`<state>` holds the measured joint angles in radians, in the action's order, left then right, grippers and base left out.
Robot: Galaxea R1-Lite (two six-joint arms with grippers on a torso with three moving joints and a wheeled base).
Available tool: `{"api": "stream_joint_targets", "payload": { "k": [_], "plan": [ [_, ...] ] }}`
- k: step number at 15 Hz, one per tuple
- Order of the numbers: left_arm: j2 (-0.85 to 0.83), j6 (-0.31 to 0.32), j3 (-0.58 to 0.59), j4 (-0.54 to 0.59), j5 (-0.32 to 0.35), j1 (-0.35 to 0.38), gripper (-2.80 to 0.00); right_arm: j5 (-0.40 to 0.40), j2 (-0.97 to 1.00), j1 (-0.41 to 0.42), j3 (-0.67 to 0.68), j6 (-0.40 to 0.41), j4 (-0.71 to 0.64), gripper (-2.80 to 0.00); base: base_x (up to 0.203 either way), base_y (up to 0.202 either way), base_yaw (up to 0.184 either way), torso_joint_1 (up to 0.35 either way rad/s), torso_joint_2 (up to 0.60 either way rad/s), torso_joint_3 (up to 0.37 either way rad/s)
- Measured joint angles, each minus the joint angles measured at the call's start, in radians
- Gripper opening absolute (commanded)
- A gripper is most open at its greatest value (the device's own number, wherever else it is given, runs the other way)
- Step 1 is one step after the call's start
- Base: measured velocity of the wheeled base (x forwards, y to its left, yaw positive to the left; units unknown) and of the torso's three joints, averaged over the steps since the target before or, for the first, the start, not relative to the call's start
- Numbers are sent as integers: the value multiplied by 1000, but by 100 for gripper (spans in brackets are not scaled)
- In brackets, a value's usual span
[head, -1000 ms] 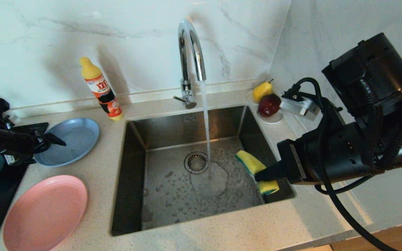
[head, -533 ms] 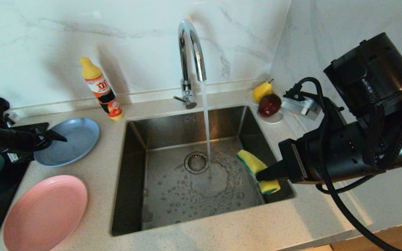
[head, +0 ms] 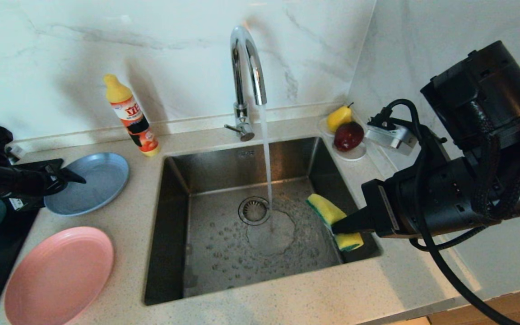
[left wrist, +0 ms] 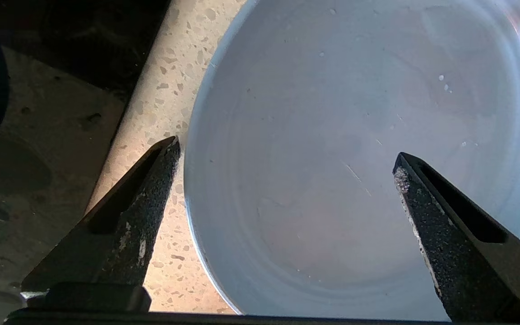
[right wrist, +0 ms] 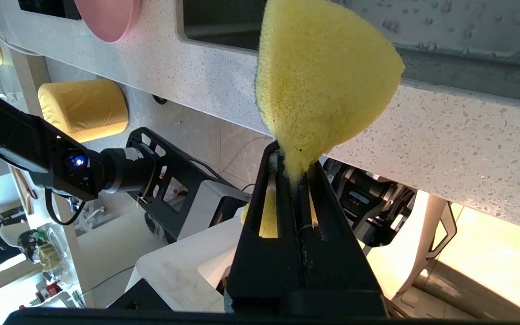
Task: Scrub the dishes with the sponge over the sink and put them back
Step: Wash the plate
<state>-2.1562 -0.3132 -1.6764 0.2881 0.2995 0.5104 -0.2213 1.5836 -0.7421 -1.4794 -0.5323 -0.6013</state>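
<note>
Sponge (head: 332, 220) over sink (head: 174, 216); tap water running.

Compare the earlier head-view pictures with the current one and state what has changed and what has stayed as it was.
Almost nothing moved. The open left gripper hovers at the rim of the matte blue round plate, barely shifted, gripping nothing. The right gripper stays shut on the yellow sponge with a green layer over the square stainless-steel sink. Water still runs from the chrome arched tap; the pink round plate lies unmoved.
</note>
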Motion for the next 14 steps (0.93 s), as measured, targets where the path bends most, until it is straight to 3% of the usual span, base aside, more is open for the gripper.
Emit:
{"api": "stream_joint_targets", "payload": {
  "k": [1, 2, 14],
  "plan": [
    [-1, 0, -1, -1, -4, 0, 0, 0, 0, 0, 0, -1, 0, -280, 0, 0, 0, 0, 0, 0],
    [-2, 0, -2, 0, -5, 0, -280, 0, 0, 0, 0, -1, 0, -280, 0, 0, 0, 0, 0, 0],
    [-17, -3, -22, 9, -38, 0, -280, 0, -11, 9, 3, -3, 0, -280, 0, 0, 0, 0, 0, 0]
  ]
}}
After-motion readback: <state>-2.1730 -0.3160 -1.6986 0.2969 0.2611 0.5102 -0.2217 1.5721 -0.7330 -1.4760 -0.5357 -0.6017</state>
